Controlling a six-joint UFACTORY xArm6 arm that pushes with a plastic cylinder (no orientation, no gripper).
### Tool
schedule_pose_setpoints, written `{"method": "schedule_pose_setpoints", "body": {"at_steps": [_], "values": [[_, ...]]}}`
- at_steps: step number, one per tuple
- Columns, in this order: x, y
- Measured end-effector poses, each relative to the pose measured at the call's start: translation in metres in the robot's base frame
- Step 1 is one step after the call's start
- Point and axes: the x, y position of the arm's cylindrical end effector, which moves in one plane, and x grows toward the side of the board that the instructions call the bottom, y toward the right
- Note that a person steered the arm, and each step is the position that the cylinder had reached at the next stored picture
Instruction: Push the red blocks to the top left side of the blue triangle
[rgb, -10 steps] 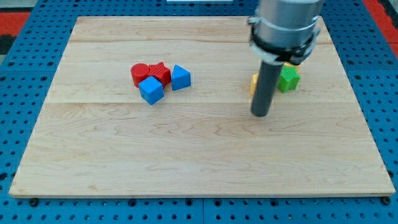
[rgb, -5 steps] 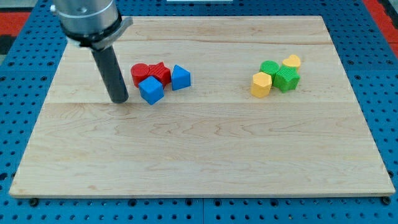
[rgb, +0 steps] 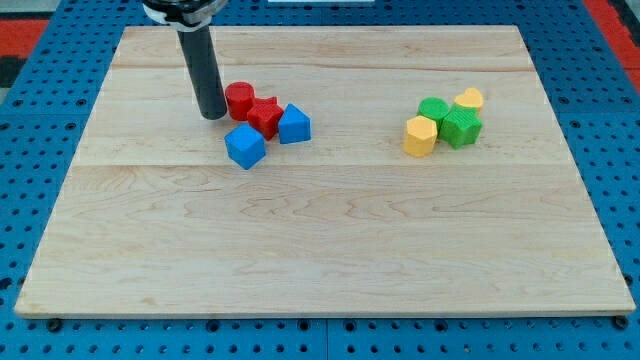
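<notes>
The tip (rgb: 212, 115) touches the red cylinder (rgb: 239, 99) in the bench's (rgb: 320, 250) upper-left part; the red star (rgb: 265, 116) sits against the blue triangle (rgb: 294, 125). The end effector is a dark rod.

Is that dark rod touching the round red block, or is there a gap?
Touching, as far as the view shows: my tip sits right against the left side of the round red block, with no board visible between them.

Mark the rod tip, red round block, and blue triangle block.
my tip (rgb: 212, 115), camera view, rod's very bottom end.
red round block (rgb: 239, 99), camera view, top face.
blue triangle block (rgb: 294, 124), camera view, centre of its visible face.
</notes>
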Motion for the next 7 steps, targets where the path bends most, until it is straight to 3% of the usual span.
{"method": "schedule_pose_setpoints", "body": {"at_steps": [2,4,7], "values": [[-0.038,0.009],[0.008,0.025],[-0.007,0.044]]}}
